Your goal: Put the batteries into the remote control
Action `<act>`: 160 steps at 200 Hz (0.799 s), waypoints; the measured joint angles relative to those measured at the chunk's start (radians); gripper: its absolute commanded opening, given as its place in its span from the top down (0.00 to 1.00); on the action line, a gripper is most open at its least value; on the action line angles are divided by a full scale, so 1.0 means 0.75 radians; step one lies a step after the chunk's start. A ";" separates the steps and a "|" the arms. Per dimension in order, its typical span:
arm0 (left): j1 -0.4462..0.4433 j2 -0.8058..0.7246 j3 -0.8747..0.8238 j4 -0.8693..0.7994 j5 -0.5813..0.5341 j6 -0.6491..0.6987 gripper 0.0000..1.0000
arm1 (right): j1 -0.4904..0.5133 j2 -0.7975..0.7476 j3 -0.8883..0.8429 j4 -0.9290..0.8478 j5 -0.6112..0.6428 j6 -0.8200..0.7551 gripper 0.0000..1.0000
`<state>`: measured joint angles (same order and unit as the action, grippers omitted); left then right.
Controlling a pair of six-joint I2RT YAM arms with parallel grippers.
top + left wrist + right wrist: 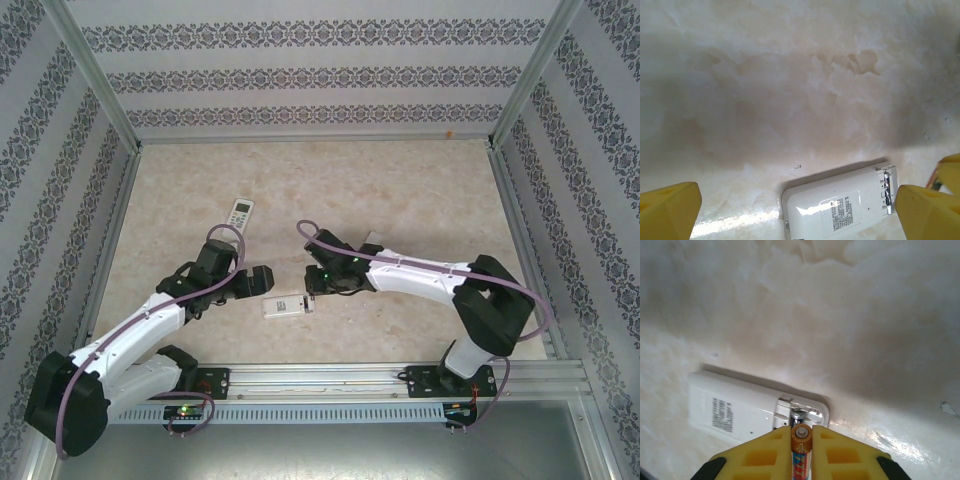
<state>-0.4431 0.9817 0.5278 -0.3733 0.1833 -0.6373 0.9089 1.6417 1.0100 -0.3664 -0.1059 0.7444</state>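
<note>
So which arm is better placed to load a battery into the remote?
Right. The right hand pinches a battery at the remote's open bay; the left hand is open, holding no battery.

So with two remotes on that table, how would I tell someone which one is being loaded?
Look at the table, toward the front, in the gap between the left gripper and the right gripper. A white remote lies there, back side up with a printed label. Unlike the other remote farther back, its battery compartment stands open at one end.
</note>
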 measured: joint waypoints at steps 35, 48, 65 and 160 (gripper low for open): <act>0.000 -0.007 -0.025 -0.001 -0.007 -0.014 0.00 | 0.014 0.092 0.050 -0.025 -0.001 -0.037 0.84; 0.000 -0.006 -0.029 -0.001 -0.007 -0.017 0.00 | 0.014 0.111 0.063 -0.026 -0.002 -0.045 0.84; 0.000 -0.006 -0.029 -0.001 -0.007 -0.020 0.00 | 0.014 0.129 0.074 -0.025 -0.004 -0.046 0.84; 0.000 0.018 -0.029 0.000 -0.006 -0.023 0.00 | 0.025 0.174 0.073 -0.055 -0.028 0.064 0.75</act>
<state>-0.4431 0.9951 0.5060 -0.3733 0.1787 -0.6548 0.9276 1.7721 1.0649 -0.4076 -0.1272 0.7925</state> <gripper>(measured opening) 0.998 0.218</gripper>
